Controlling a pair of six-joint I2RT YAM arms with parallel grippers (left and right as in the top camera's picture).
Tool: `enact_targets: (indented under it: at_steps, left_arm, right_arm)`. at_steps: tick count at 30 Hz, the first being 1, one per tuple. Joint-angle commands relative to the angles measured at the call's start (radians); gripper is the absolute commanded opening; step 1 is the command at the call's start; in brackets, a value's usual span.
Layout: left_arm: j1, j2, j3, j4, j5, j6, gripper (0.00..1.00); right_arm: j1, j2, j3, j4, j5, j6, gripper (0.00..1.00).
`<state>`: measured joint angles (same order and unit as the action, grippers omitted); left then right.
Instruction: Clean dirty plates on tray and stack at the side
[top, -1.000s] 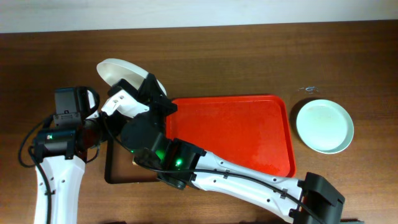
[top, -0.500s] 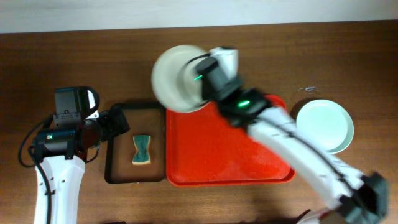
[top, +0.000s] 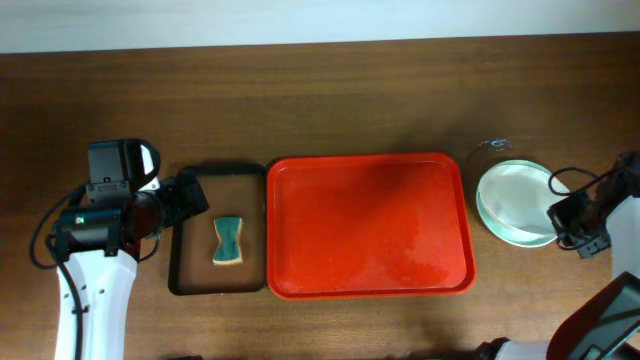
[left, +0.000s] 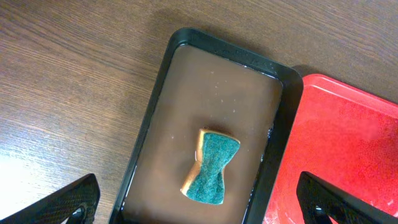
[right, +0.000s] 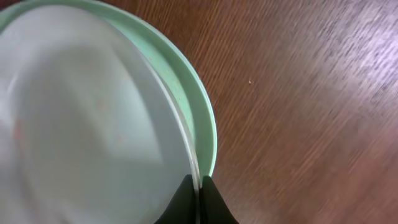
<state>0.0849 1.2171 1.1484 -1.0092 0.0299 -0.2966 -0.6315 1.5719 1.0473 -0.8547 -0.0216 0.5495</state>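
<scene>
The red tray (top: 370, 225) lies bare at the table's centre, and its corner (left: 354, 155) shows in the left wrist view. At the far right, a white plate (top: 512, 192) rests tilted over a pale green plate (top: 497, 226) on the wood. My right gripper (top: 562, 214) is shut on the white plate's right rim. In the right wrist view the black fingers (right: 186, 202) pinch the thin white rim (right: 81, 118), with the green plate's edge (right: 200, 106) just beyond. My left gripper (top: 195, 200) hangs wide open over the brown tray, holding nothing (left: 198, 205).
A smaller black-rimmed brown tray (top: 185, 270) sits left of the red tray and holds a green and yellow sponge (top: 229, 242), also seen from the left wrist (left: 211, 167). Bare wooden tabletop surrounds both trays.
My right arm has swung from the far left across the red tray to the right side, carrying the white plate onto the green one. The left arm has not moved.
</scene>
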Motion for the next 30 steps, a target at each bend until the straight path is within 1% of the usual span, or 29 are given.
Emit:
enact_targets:
  at_steps: [1, 2, 3, 4, 5, 6, 8, 9, 10, 14, 26, 28, 30]
  left_arm:
    - [0.003, -0.006, 0.011, 0.001, 0.008, -0.010, 0.99]
    - [0.003, -0.006, 0.011, 0.001, 0.008, -0.010, 0.99]
    - [0.003, -0.006, 0.011, 0.001, 0.008, -0.010, 0.99]
    - [0.003, -0.006, 0.011, 0.001, 0.008, -0.010, 0.99]
    - [0.003, -0.006, 0.011, 0.001, 0.008, -0.010, 0.99]
    - [0.003, -0.006, 0.011, 0.001, 0.008, -0.010, 0.99]
    - [0.003, -0.006, 0.011, 0.001, 0.008, -0.010, 0.99]
    - [0.003, -0.006, 0.011, 0.001, 0.008, -0.010, 0.99]
    - [0.003, -0.006, 0.011, 0.001, 0.008, -0.010, 0.99]
    - [0.003, -0.006, 0.011, 0.001, 0.008, -0.010, 0.99]
    - [0.003, -0.006, 0.011, 0.001, 0.008, -0.010, 0.99]
    - [0.003, -0.006, 0.011, 0.001, 0.008, -0.010, 0.99]
    - [0.003, -0.006, 0.011, 0.001, 0.008, -0.010, 0.99]
  right_arm:
    - [-0.002, -0.010, -0.011, -0.007, -0.074, -0.087, 0.72]
    - [-0.002, -0.010, -0.009, -0.018, -0.121, -0.167, 0.75]
    - [0.012, -0.011, 0.004, -0.024, -0.129, -0.201, 0.76]
    - [0.044, -0.013, 0.056, -0.052, -0.129, -0.262, 0.81]
    - [0.081, -0.013, 0.111, -0.080, -0.129, -0.309, 0.82]
    - [0.141, -0.013, 0.177, -0.113, -0.129, -0.374, 0.83]
    - [0.250, -0.013, 0.199, -0.118, -0.129, -0.459, 0.82]
    - [0.336, -0.011, 0.199, -0.126, -0.128, -0.467, 0.99]
    - [0.404, -0.011, 0.199, -0.129, -0.129, -0.467, 0.99]
    - [0.500, -0.011, 0.199, -0.129, -0.128, -0.467, 0.99]
    - [0.501, -0.018, 0.199, -0.129, -0.126, -0.467, 0.98]
    - [0.502, -0.087, 0.199, -0.129, -0.126, -0.467, 0.98]
    - [0.502, -0.208, 0.199, -0.129, -0.126, -0.467, 0.98]
